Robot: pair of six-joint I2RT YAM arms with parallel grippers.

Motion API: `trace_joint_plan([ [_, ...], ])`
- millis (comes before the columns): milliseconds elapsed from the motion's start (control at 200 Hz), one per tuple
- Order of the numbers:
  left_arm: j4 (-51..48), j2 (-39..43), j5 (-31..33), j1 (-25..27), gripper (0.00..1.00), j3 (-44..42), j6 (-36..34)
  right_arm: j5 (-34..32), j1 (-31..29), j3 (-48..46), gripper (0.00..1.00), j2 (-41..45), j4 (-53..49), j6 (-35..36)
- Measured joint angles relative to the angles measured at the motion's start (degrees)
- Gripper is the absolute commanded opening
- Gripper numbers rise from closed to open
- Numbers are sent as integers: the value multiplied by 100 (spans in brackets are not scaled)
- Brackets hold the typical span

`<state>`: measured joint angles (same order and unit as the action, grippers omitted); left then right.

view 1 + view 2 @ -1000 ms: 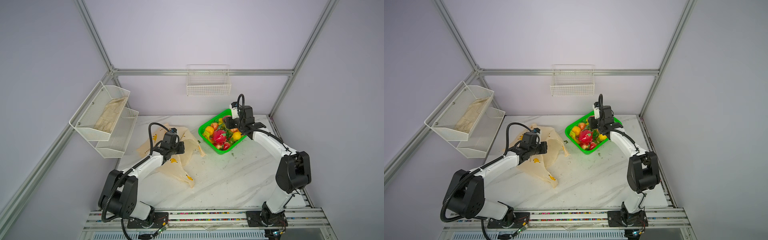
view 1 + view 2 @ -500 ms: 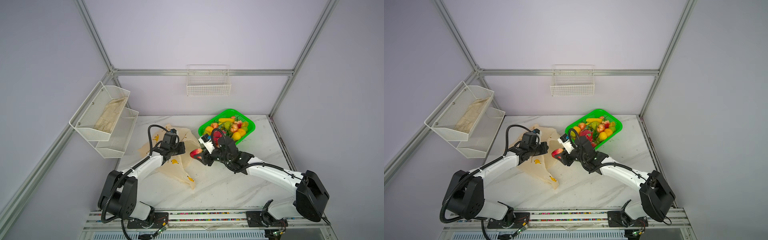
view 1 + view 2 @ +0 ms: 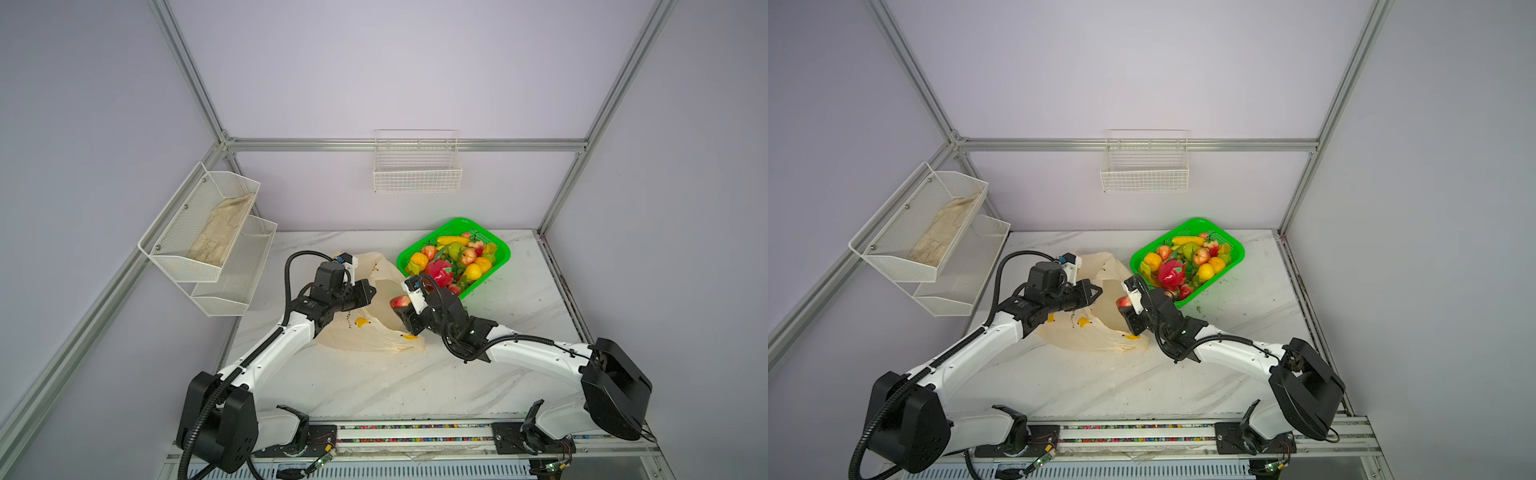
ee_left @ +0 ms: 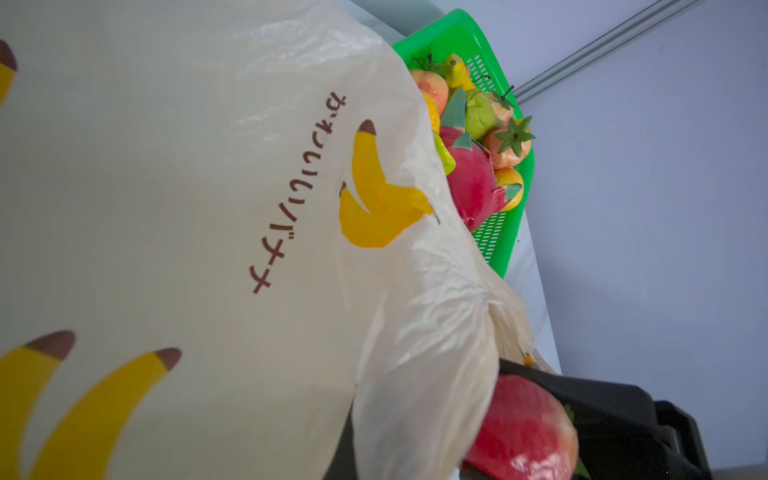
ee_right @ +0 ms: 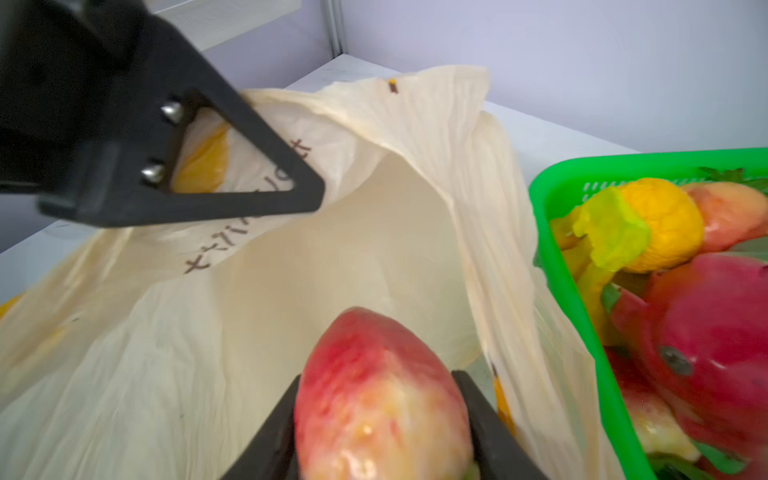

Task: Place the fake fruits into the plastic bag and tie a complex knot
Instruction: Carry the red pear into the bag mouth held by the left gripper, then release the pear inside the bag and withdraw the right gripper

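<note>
The plastic bag (image 3: 365, 332), cream with banana prints, lies at the table's left-centre, and its mouth faces the basket. My left gripper (image 3: 372, 291) is shut on the plastic bag's upper edge and holds the mouth (image 5: 374, 249) up and open. My right gripper (image 3: 401, 306) is shut on a red-and-cream fake fruit (image 5: 378, 395), held right at the mouth; this fruit (image 4: 523, 432) also shows in the left wrist view. Several other fake fruits (image 3: 453, 262) fill the green basket (image 3: 496, 243). No knot is in view.
The green basket's rim (image 5: 552, 257) sits close beside the bag's mouth. Two white wire shelves (image 3: 232, 286) hang on the left wall, the upper one holding a pale cloth-like piece (image 3: 220, 232). A wire basket (image 3: 417, 174) hangs on the back wall.
My right gripper has left the basket with the red-and-cream fruit and swung left and back toward me to the bag's mouth. The left arm has raised the bag's edge a little.
</note>
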<state>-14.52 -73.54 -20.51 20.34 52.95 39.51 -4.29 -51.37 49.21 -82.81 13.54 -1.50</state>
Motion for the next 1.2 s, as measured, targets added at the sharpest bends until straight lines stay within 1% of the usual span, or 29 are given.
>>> trace_joint_plan([
  [85, 4, 92, -238, 11, 2, 0, 79, -59, 0, 0, 33, 9, 13, 2],
  [155, 9, 136, -415, 11, 2, 0, 120, 26, 33, 0, 34, 9, 15, 4],
  [290, 7, 127, -748, 20, 4, 0, 179, 669, 293, 17, 34, -79, 26, -70],
  [410, 111, 101, -1086, 48, 4, 0, 358, 1056, 483, 223, 35, -470, -55, -127],
  [600, 673, 85, -1574, 114, 3, 0, 868, 1381, 476, 664, 37, -1152, -59, -501],
  [720, 1023, -7, -1788, 140, 2, 0, 1091, 1508, 476, 905, 43, -1469, 79, -890],
  [785, 1126, -103, -1860, 140, 2, 0, 1172, 1589, 476, 1001, 50, -1589, 175, -1075],
  [870, 1185, -195, -1919, 133, 2, 0, 1239, 1615, 476, 1069, 62, -1655, 234, -1252],
  [935, 1204, -216, -1952, 103, 2, 0, 1257, 1620, 476, 1069, 68, -1650, 254, -1311],
  [1050, 1237, -219, -1971, -17, 1, 0, 1305, 1624, 476, 1069, 74, -1606, 245, -1349],
  [1200, 1235, -219, -1976, -271, 0, 0, 1386, 1687, 481, 1045, 76, -1320, 155, -1281],
])
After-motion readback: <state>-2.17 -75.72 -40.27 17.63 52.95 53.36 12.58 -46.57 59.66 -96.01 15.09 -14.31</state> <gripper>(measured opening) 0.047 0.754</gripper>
